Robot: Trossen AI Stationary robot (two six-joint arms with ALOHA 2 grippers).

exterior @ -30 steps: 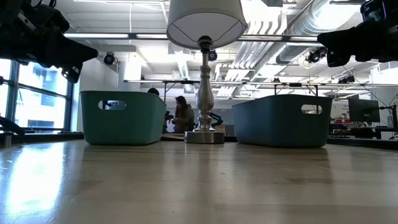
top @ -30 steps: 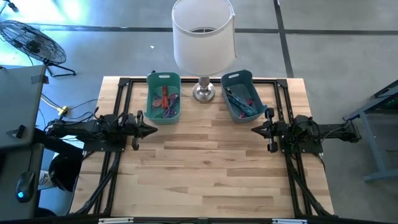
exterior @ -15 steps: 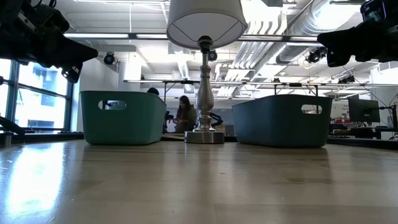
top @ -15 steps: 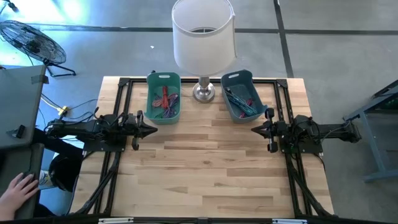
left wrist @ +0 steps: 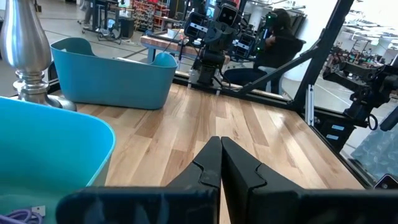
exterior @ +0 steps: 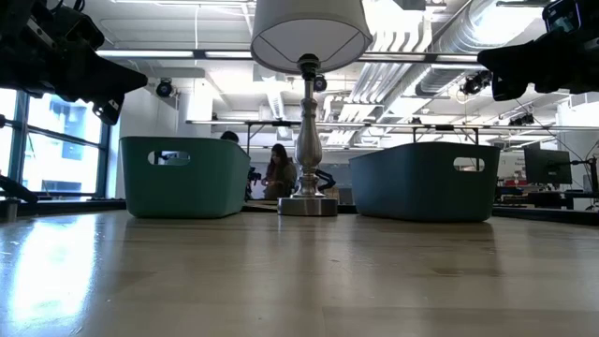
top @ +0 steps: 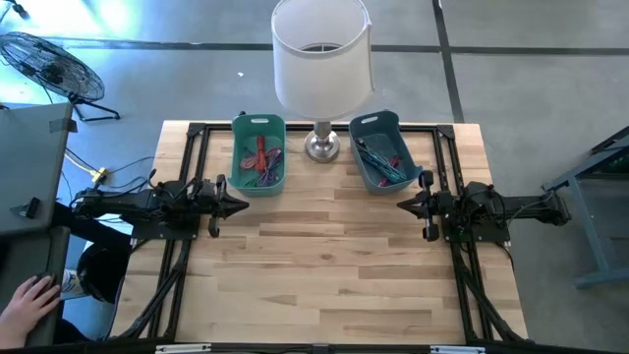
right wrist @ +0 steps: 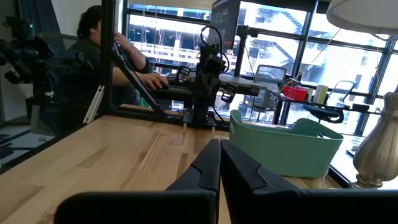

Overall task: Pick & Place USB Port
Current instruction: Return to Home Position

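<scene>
Left claw [top: 239, 206]: pinched fully together, holding nothing, at mid-left of the high view and pointing toward frame centre. Right claw [top: 403, 205]: likewise closed and empty, at mid-right, facing the left one, the two well apart over bare table [top: 334, 275].

The charger cables [top: 260, 162] lie in the green bin [top: 258, 154], just above the left claw's tip in the frame. More lie in the blue bin [top: 381, 150], just above the right claw's tip. Individual cables appear tangled and I cannot count them. Both bins run lengthwise up the frame, flanking the lamp [top: 321, 59]. Judgement: nothing remains to grasp, and each arm need only avoid its near bin.
</scene>
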